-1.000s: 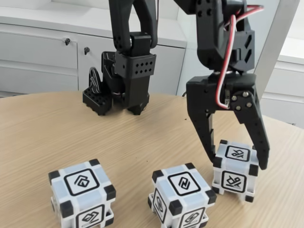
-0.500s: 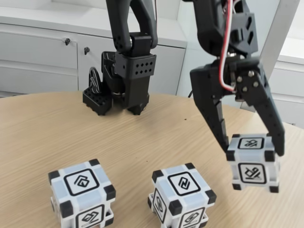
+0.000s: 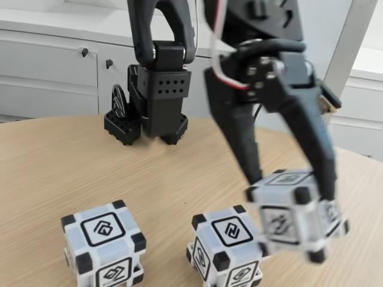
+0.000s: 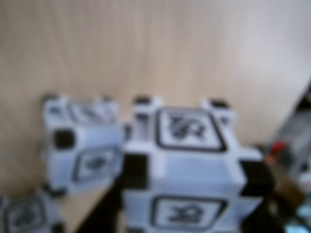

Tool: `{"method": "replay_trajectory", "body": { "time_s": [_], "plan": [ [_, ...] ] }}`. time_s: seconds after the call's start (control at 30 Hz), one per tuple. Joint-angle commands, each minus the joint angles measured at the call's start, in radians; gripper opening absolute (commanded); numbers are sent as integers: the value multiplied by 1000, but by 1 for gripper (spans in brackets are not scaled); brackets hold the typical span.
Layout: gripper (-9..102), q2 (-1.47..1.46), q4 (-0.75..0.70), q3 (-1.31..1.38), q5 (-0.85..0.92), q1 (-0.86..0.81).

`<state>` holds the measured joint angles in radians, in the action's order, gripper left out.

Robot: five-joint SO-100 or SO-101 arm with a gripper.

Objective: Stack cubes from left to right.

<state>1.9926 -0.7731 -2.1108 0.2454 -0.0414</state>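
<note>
Three white cubes with black corners are on or above the wooden table (image 3: 54,167). In the fixed view the left cube (image 3: 103,245) and the middle cube (image 3: 226,245) rest near the front edge. My gripper (image 3: 291,190) is shut on the third cube (image 3: 293,216), which hangs in the air, blurred, just right of the middle cube and slightly above it. In the wrist view the held cube (image 4: 189,165) looms large between the fingers. A resting cube (image 4: 82,145) sits to its left, and part of another cube (image 4: 22,217) shows at the bottom left corner.
The arm's black base (image 3: 152,104) stands at the back of the table in the fixed view. White cabinets (image 3: 48,72) line the wall behind. The table's curved edge runs along the right side.
The gripper lifted the right cube off the table, then swung it left and toward the camera, close to the middle cube. The two other cubes stayed put.
</note>
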Motion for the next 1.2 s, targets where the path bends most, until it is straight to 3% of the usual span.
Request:
{"method": "replay_trajectory", "body": {
  "time_s": [0.0,0.43,0.8,1.17],
  "plan": [
    [15,55,11,37,-23,-69],
    [15,313,3,23,-146,-127],
    [14,321,3,23,-138,-319],
    [14,296,-14,15,-123,-342]
  ]
}}
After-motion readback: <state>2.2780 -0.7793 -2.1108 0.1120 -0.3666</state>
